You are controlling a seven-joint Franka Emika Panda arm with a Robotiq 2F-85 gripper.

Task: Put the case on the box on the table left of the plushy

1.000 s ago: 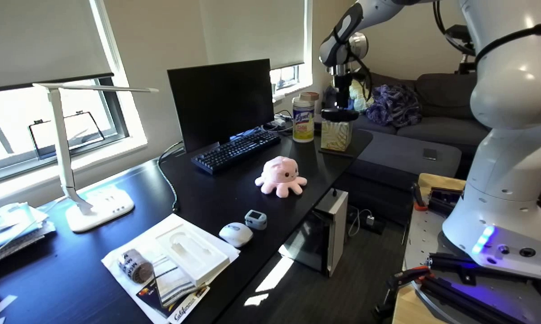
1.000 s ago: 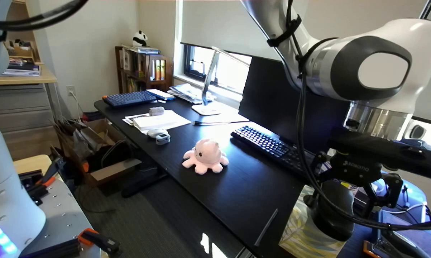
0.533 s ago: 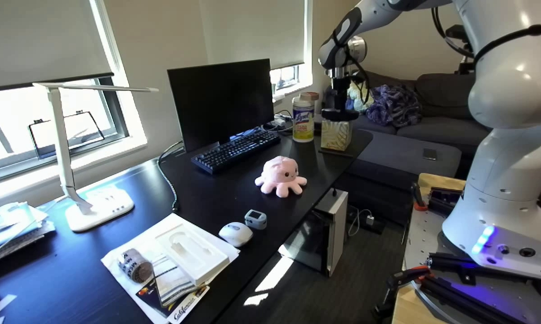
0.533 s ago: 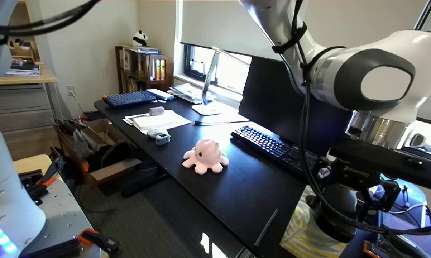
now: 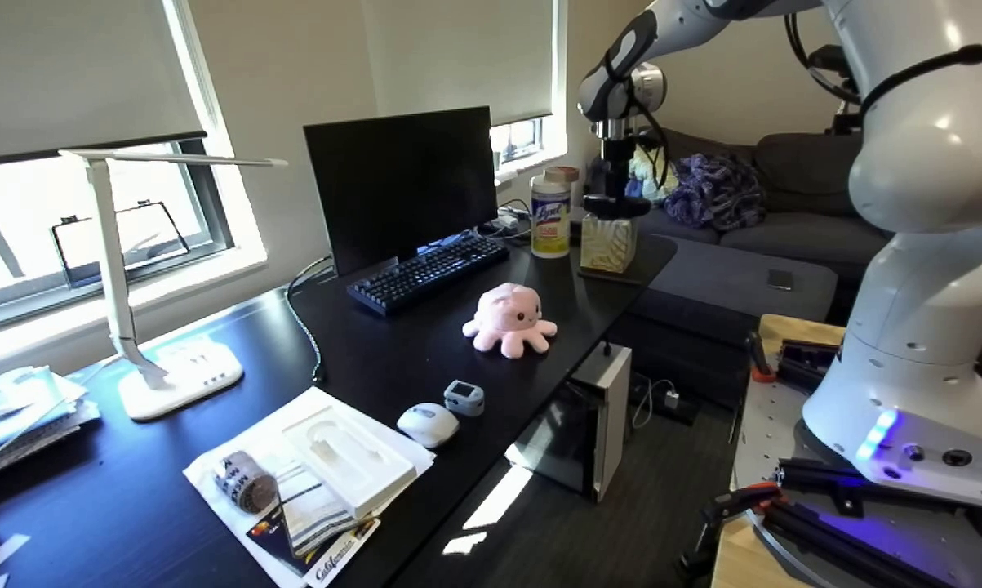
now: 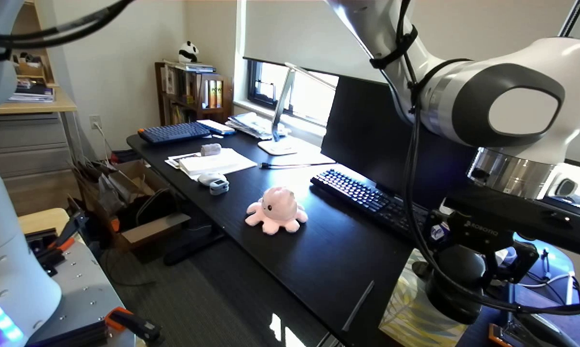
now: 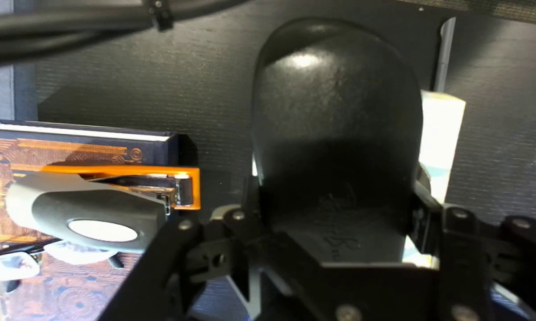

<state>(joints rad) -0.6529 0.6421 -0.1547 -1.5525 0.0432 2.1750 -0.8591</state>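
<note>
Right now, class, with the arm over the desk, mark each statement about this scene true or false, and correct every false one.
1. The gripper holds the black case. True.
2. The plushy lies tipped on its back. False: it sits upright on the table.
3. The monitor shows a bright picture. False: it is dark.
4. The white mouse lies beside a small grey device. True.
5. In the wrist view, a stapler lies on a book. True.
6. The box is plain red. False: it is pale, with a yellowish leaf pattern.
</note>
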